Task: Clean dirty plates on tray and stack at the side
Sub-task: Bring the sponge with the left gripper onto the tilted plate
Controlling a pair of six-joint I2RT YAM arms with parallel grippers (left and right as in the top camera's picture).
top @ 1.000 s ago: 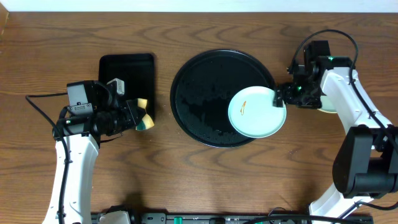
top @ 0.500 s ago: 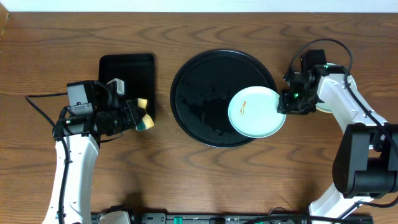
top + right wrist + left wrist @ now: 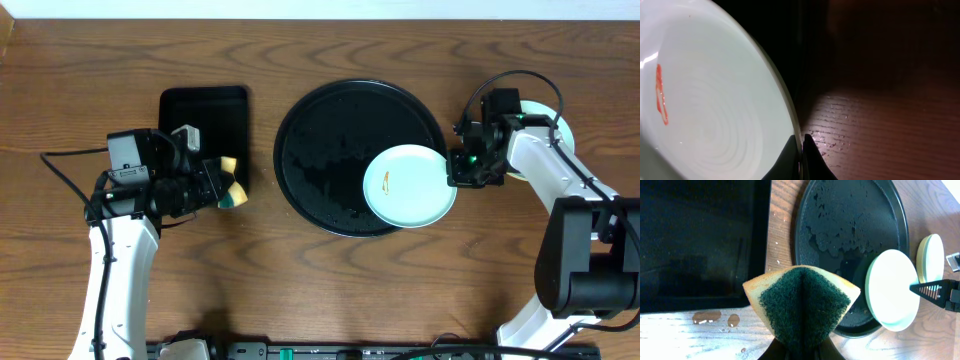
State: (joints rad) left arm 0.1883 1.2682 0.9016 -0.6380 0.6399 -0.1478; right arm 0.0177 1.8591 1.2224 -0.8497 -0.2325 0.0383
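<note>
From above, the round tray (image 3: 330, 130) lies in the middle of the desk (image 3: 300, 290). One mint plate (image 3: 408, 186) sits at its 4 o'clock, lapping over the raised rim. The right fingers (image 3: 451, 170) meet this plate at its 3 o'clock edge.

Only the right wrist view shows that grip up close. The two tips are pinched on the plate's thin rim, one on each side. An orange smear (image 3: 660, 95) marks the plate's face toward 9 o'clock in that view.

The left wrist view adds more:
- Water beads (image 3: 840, 225) are spread over the round tray's floor.
- A second plate (image 3: 931, 257), also mint, lies on the desk just past the tray's rim; in the overhead the right arm mostly covers it.
- Brown drips (image 3: 707, 316) mark the wood beside the rectangular tray (image 3: 700, 240).

The left fingers (image 3: 800, 352) squeeze a folded sponge (image 3: 802, 302), with the green scouring side out and yellow foam at the edges. Overhead, it hangs over the rectangular tray's 5 o'clock corner.
</note>
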